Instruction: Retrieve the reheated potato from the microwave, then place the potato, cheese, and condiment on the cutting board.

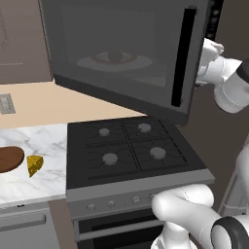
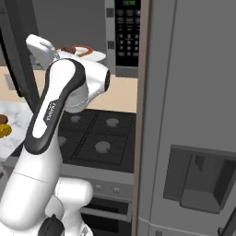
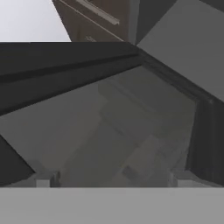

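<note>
Black four-burner gas stove centre, grey knob panel along front, oven door handle below. White marble countertop at stove's left edge. Beige backsplash wall behind, wall outlet on it. Brown wall cabinet above. Tall grey fridge with dispenser recess right of stove.

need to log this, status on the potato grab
Gripper up at the microwave mouth, empty, jaw state unclear. Potato on its plate inside. Swung-open door beside the arm; cheese by the board.
</note>
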Available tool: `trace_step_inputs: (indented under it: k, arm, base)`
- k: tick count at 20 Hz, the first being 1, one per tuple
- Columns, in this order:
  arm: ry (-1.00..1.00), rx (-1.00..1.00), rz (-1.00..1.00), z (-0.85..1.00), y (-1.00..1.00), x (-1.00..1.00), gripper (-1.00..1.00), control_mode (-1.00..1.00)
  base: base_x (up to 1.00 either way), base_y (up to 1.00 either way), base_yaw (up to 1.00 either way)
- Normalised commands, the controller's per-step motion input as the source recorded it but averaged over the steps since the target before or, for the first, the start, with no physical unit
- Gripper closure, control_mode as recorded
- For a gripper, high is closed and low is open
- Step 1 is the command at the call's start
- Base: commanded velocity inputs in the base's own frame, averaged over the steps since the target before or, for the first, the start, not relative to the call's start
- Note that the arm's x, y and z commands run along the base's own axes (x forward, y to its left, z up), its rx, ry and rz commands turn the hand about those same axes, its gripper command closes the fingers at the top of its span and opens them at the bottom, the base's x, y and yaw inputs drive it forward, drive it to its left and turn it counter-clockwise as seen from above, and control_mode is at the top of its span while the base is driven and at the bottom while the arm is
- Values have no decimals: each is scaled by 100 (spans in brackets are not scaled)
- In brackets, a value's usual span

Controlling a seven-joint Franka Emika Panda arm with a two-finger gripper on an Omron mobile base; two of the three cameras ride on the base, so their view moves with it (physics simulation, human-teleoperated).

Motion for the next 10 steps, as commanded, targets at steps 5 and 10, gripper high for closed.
trace_step_inputs:
  k: [5,10]
  arm:
    - [-29,-8,10,18,43,-78,-100,-100]
    - [-29,-9,9,12,60,-79,-100,-100]
  base:
    - [0,0,0]
    - [0,0,0]
